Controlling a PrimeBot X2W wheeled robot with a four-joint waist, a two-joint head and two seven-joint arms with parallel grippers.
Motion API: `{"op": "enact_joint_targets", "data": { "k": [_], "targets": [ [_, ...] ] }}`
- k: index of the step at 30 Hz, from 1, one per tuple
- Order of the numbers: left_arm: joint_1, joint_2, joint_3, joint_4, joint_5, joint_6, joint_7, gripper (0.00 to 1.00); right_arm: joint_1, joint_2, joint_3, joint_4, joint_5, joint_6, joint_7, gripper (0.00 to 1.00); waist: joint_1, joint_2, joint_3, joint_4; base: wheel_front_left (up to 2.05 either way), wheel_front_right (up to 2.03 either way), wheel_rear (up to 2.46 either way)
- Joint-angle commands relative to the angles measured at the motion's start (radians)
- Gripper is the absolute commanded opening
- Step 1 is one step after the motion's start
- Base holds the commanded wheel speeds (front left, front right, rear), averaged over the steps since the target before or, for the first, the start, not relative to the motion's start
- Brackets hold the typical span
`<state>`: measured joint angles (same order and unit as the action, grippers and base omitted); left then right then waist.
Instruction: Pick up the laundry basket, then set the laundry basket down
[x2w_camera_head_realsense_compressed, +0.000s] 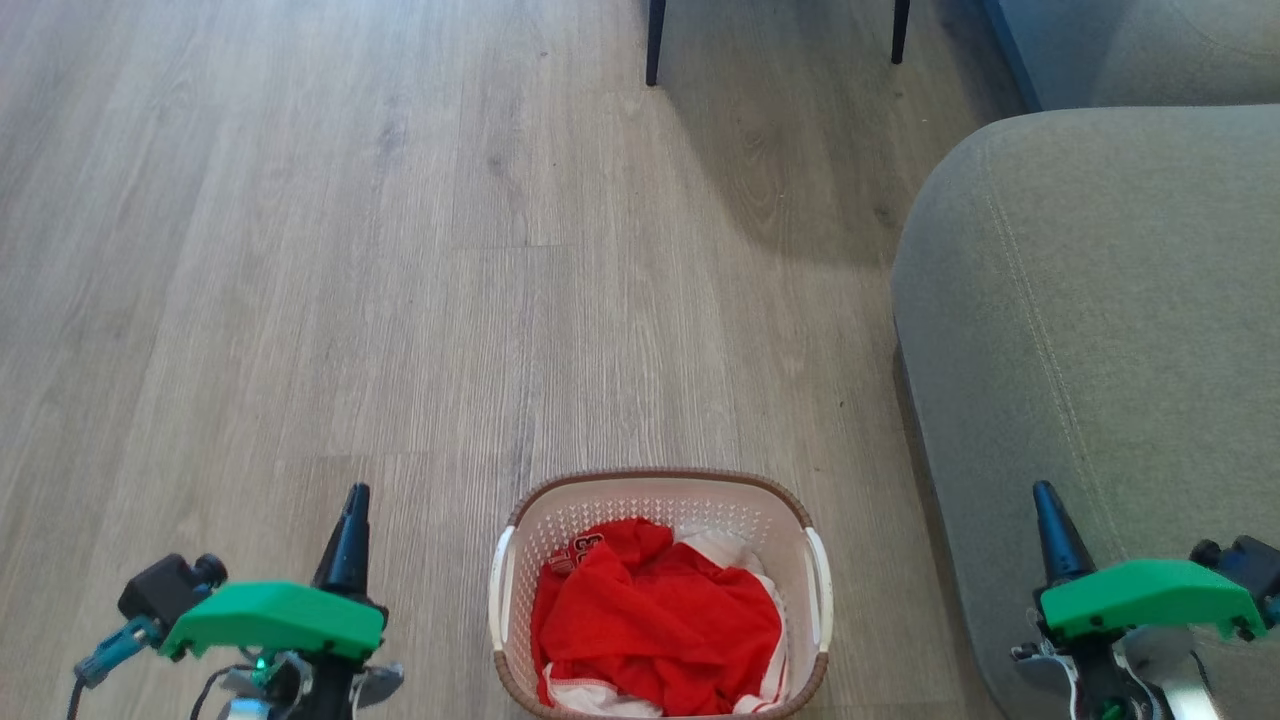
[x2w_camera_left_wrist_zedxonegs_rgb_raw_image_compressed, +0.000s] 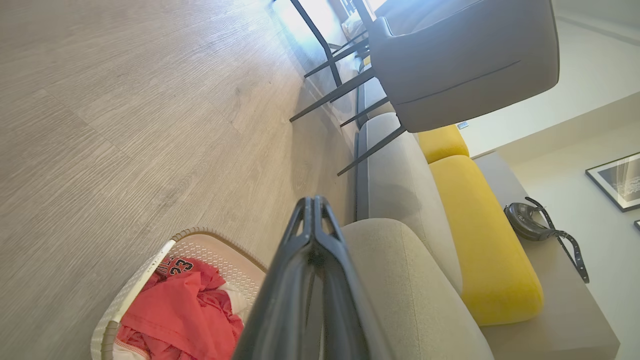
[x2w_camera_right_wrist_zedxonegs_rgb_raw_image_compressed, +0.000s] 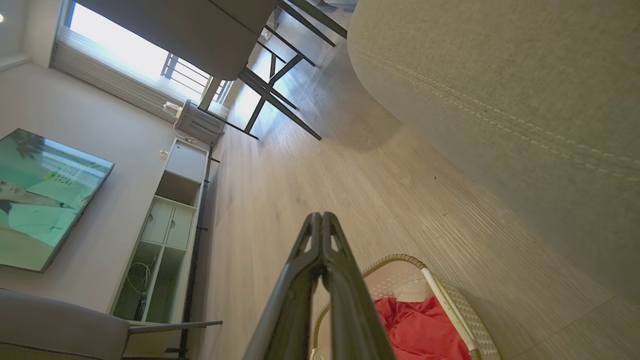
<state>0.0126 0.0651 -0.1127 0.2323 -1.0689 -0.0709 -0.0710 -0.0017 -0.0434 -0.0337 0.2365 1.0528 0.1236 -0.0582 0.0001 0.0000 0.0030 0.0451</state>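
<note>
White plastic with a brown rim: the laundry basket (x2w_camera_head_realsense_compressed: 640, 500), filled with red clothes (x2w_camera_head_realsense_compressed: 655, 620), is set on the wooden floor (x2w_camera_head_realsense_compressed: 300, 250) between the left gripper (x2w_camera_head_realsense_compressed: 352, 500) and the right gripper (x2w_camera_head_realsense_compressed: 1045, 500). Each gripper's fingers are pressed together, and nothing is held.

Printed in dark numerals on red garment (x2w_camera_left_wrist_zedxonegs_rgb_raw_image_compressed: 185, 310) in laundry basket (x2w_camera_left_wrist_zedxonegs_rgb_raw_image_compressed: 200, 233): "23". Just above numerals, partial lettering, too creased to read. In head view, same print at garment's far-left fold, illegible. Small print on wall screen (x2w_camera_right_wrist_zedxonegs_rgb_raw_image_compressed: 45, 200), unreadable.
</note>
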Motion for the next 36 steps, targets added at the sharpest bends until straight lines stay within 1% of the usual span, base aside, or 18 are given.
{"op": "enact_joint_targets", "data": {
  "k": [1, 36],
  "targets": [
    [-0.065, 0.017, 0.036, -0.028, -0.030, -0.009, 0.006, 0.00, -0.060, -0.021, 0.004, -0.027, 0.031, 0.004, 0.007, 0.00, 0.0000, 0.0000, 0.000, -0.001, 0.00, 0.00, 0.00],
    [-0.100, 0.015, 0.137, -0.002, -0.397, -0.043, 0.104, 0.00, -0.090, -0.022, -0.038, -0.004, 0.397, 0.006, 0.106, 0.00, -0.0001, 0.0000, 0.000, -0.031, 0.00, 0.00, 0.00]
  ]
}}
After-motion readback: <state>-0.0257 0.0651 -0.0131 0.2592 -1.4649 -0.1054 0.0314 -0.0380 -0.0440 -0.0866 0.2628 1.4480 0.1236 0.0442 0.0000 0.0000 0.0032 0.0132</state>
